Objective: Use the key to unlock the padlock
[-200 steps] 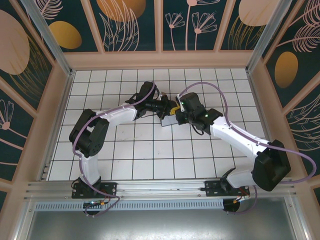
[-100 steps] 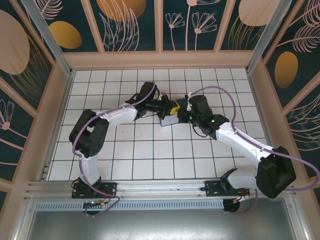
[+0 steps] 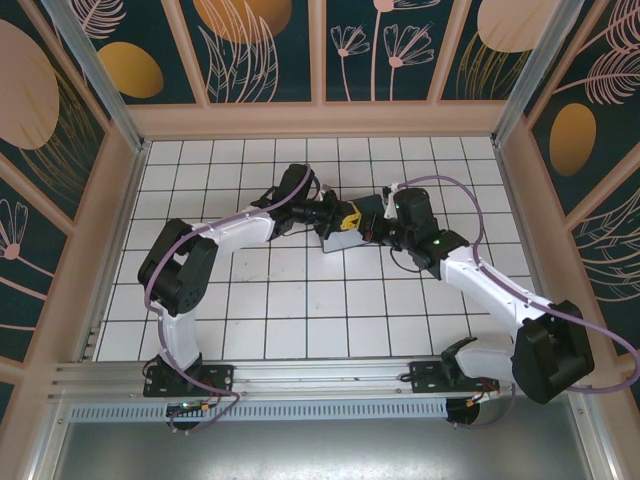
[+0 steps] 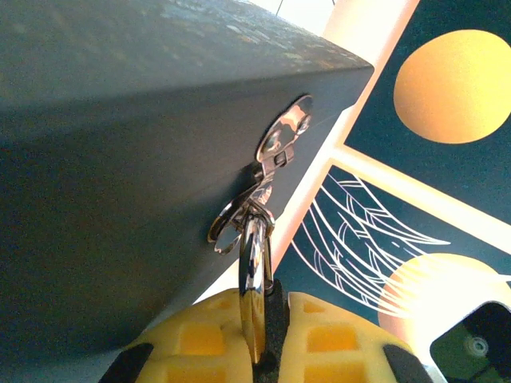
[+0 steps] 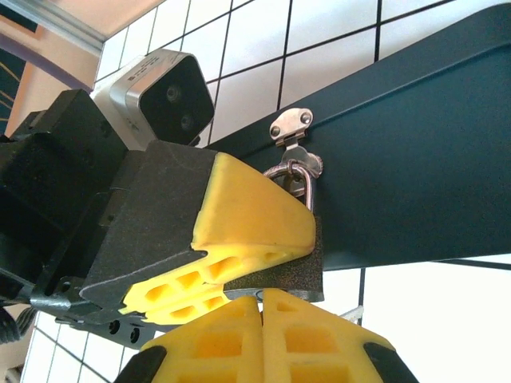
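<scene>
While left pincer (image 4: 257,327) clamps padlock (image 5: 314,259), its body mostly hidden.

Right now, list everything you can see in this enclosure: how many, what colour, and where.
box: one, dark blue-grey, at the middle of the floor between the grippers
hasp: one, silvery, on the box's side
padlock: one, dark body with a silvery shackle, hanging through the hasp
floor: one, white tiles with dark lines
wall panels: several, dark teal with orange discs and pale leaves, around the floor
left gripper: one, yellow fingers, shut on the padlock
right gripper: one, yellow fingers, shut, just below the padlock
arms: two, white and black with purple cables, reaching in from the near edge
</scene>
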{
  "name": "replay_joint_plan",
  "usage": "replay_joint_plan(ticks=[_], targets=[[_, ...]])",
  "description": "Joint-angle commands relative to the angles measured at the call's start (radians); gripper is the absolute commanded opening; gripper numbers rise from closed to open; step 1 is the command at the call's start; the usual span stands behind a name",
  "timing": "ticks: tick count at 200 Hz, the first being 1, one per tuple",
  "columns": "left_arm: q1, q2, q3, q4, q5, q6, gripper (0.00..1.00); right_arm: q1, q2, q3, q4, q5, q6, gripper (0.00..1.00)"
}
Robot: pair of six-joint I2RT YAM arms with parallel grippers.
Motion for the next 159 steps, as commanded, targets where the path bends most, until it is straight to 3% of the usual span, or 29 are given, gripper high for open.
replay_joint_plan(ticks=[1, 8, 32, 55, 79, 105, 134, 159], targets=[[0.026, -0.067, 0.024, 0.079, 0.005, -0.005, 0.00, -0.025, -0.017, -0.003, -0.216, 0.030, 0.027, 0.07], [0.025, -0.064, 0.025, 0.079, 0.002, 0.004, 0.00, -0.026, -0.026, 0.013, -0.228, 0.049, 0.025, 0.14], [0.025, -0.060, 0.015, 0.090, -0.007, 0.037, 0.00, -0.031, -0.055, 0.086, -0.283, 0.103, 0.046, 0.24], [0.026, -0.059, -0.011, 0.145, -0.027, 0.039, 0.00, -0.028, -0.134, 0.035, -0.223, 0.092, 0.231, 0.29], [0.026, -0.051, -0.043, 0.228, -0.022, -0.001, 0.00, -0.016, -0.257, -0.119, -0.028, 0.079, 0.545, 0.33], [0.027, -0.041, -0.042, 0.238, -0.015, 0.003, 0.00, 0.093, -0.300, -0.254, 0.189, 0.202, 0.842, 0.38], [0.027, -0.037, -0.044, 0.237, -0.015, 0.007, 0.00, 0.160, -0.257, -0.329, 0.391, 0.276, 1.026, 0.41], [0.026, -0.039, -0.041, 0.231, -0.018, 0.007, 0.00, 0.168, -0.240, -0.353, 0.493, 0.344, 1.083, 0.40]])
